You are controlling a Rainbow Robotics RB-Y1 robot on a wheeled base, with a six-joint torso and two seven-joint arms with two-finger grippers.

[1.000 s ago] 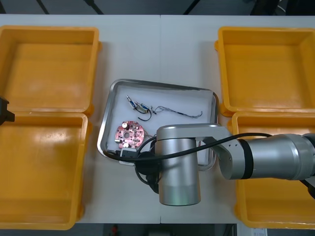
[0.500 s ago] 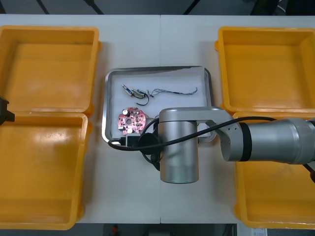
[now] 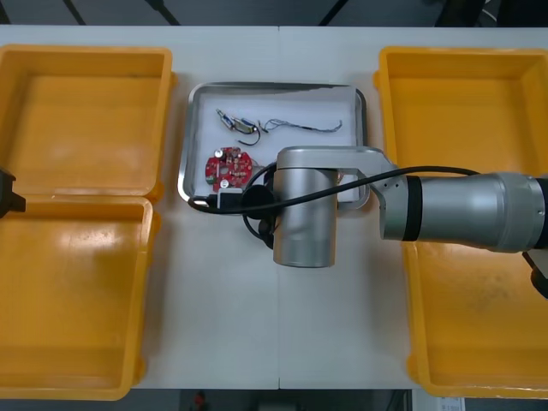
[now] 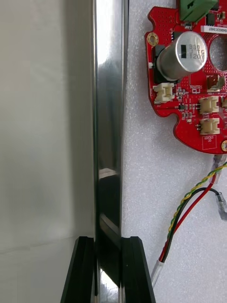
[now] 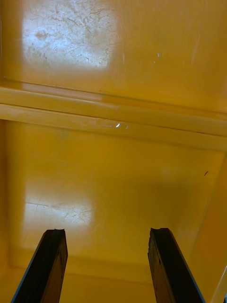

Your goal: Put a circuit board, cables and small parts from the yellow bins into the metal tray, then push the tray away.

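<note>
Steel, shiny at the rim and white-lined inside: metal tray (image 3: pixel 183 163), one item, lying on the light table (image 3: pixel 223 325) between the two far yellow bins (image 3: pixel 86 53).

Contents:
- Circuit board (image 3: pixel 227 166), round and red, flat on the lining near the tray's near-left corner.
- Cables (image 3: pixel 300 126), strung loosely along the far half.
- Small metal parts (image 3: pixel 231 121), just beside the cables' left end.
- Red and yellow cable (image 4: pixel 188 204), seen in the right wrist view trailing from the board toward the fingers.

With all three kinds of goods aboard, loading reads as finished.

Right gripper (image 4: pixel 108 270): its black fingers are closed on the tray's near rim, one outside and one inside, with the shiny wall between them. This hold is probably chosen because the rim is the only raised edge the fingers can grasp without disturbing the contents. It lets the arm steer the tray as it is slid toward the far side.

Left gripper (image 5: pixel 106 265): parked at the table's left edge, fingers spread wide and holding nothing. It hangs over the yellow bins, well clear of the tray's path.
</note>
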